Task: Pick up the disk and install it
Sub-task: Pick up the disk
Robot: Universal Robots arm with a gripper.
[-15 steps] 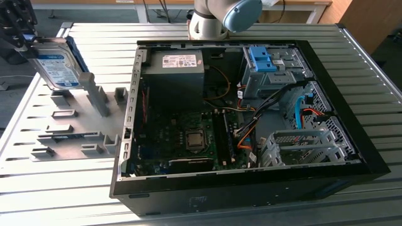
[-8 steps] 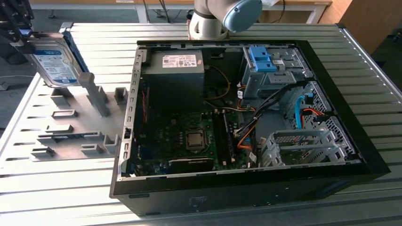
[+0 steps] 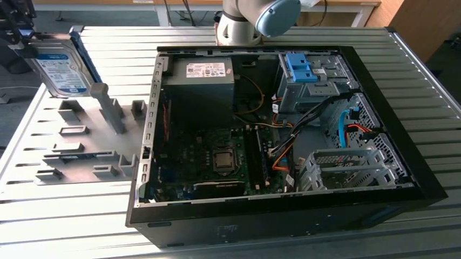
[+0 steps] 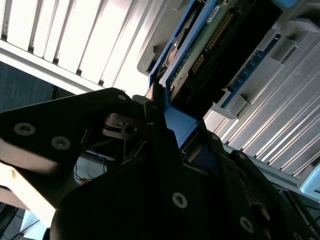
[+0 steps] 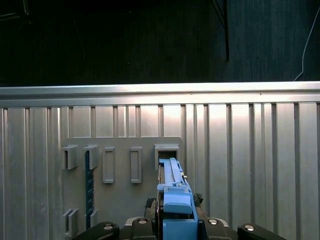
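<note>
Above fixture (image 3: 81,144) edge, tool (image 4: 182,132) grips disk (image 3: 63,73).

My claw (image 5: 176,222), clamped on the disk (image 3: 63,71), hangs over the table's (image 3: 425,97) far corner at the exterior view's left, open air around it. Beneath me the grey fixture plate (image 3: 90,121) bristles with upright posts (image 3: 107,105) and brackets. The open computer case (image 3: 288,221) takes the table's middle: its power supply (image 3: 202,86), drive cage (image 3: 310,86) and tangled cables (image 3: 303,127) crowd the far half, a silver cage (image 3: 346,167) one near corner. Bare slats run along the table's near edge
</note>
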